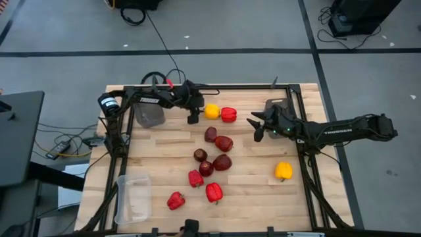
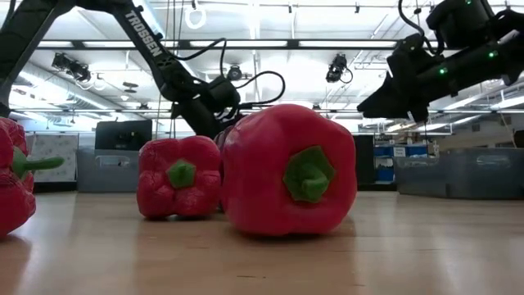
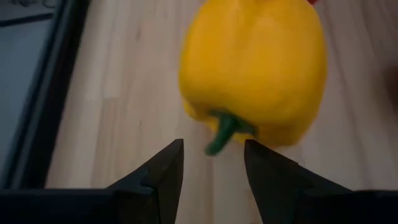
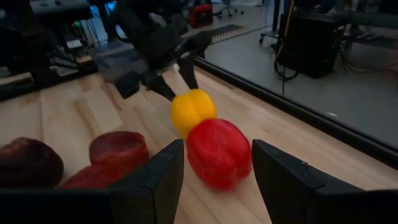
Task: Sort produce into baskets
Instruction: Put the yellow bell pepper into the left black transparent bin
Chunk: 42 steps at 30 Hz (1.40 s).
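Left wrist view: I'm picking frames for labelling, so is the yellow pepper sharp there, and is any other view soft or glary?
In the left wrist view the yellow pepper is blurred, its edges soft, filling much of the frame beyond the left gripper. In the low view the nearest red pepper looms large, with bright ceiling lights behind. The high view is evenly lit, with no glare on the table.

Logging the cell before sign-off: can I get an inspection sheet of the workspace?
Surface: wooden table, bare planks between items.
Job's things: yellow pepper touching red pepper; second yellow pepper; red and maroon produce mid-table; grey basket; clear basket.
Clutter: nothing seen.
Grippers: left gripper open beside the yellow pepper; right gripper open, facing the red pepper.
Cables: black cable on the floor.
Surroundings: grey floor, equipment.
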Each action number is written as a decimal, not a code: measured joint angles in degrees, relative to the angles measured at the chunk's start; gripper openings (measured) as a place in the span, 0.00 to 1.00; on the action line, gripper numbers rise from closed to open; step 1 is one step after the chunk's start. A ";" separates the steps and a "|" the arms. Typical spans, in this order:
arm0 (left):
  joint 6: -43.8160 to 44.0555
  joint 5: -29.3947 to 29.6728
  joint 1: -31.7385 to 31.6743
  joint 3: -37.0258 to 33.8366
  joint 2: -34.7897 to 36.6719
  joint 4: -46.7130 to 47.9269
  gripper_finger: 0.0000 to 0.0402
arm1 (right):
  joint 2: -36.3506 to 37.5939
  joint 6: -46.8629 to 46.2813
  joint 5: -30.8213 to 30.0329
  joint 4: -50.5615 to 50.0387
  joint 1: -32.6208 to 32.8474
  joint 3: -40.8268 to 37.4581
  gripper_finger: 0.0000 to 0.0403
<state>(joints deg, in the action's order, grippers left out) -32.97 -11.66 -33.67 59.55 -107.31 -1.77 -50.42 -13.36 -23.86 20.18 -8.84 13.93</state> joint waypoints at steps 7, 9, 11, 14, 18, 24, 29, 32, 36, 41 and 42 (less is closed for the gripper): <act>0.11 -2.19 0.04 -0.02 0.00 -0.08 0.31 | 0.01 1.41 1.47 3.33 0.00 -0.02 0.49; 0.20 -2.56 0.04 -0.04 0.00 -0.05 0.28 | 0.01 1.50 1.49 3.79 0.00 -0.02 0.49; 0.42 -2.59 0.04 -0.04 0.00 -0.05 0.26 | 0.01 1.53 1.49 3.88 0.00 -0.01 0.49; 0.48 -2.58 0.04 -0.09 0.00 0.04 0.22 | 0.01 1.53 1.49 3.97 0.00 -0.02 0.49; 0.55 -2.36 0.04 -0.09 0.00 0.02 0.17 | 0.01 1.53 1.49 4.40 0.00 -0.02 0.49; 0.59 -2.01 0.04 -0.09 0.00 0.01 0.13 | 0.01 1.51 1.50 4.66 0.00 -0.02 0.49; 0.63 -1.92 0.04 -0.09 0.00 1.30 0.08 | 0.01 1.50 1.51 4.66 0.00 -0.02 0.49; 1.41 -1.74 0.04 -0.11 0.00 1.84 0.02 | 0.01 1.50 1.51 4.66 0.00 -0.02 0.49; 1.79 1.19 0.24 -0.11 0.00 1.82 0.01 | 0.01 1.47 1.51 4.66 0.02 -0.02 0.49; 3.74 3.48 0.35 -0.11 0.00 1.80 0.05 | 0.01 1.12 1.56 4.64 0.02 -0.02 0.49; 4.57 3.48 0.35 -0.11 0.00 1.80 0.07 | 0.01 1.11 1.62 4.63 0.02 -0.02 0.49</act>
<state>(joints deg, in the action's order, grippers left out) -28.40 -8.19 -33.32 59.44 -107.31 0.03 -50.41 -12.25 -22.24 24.81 -8.82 13.91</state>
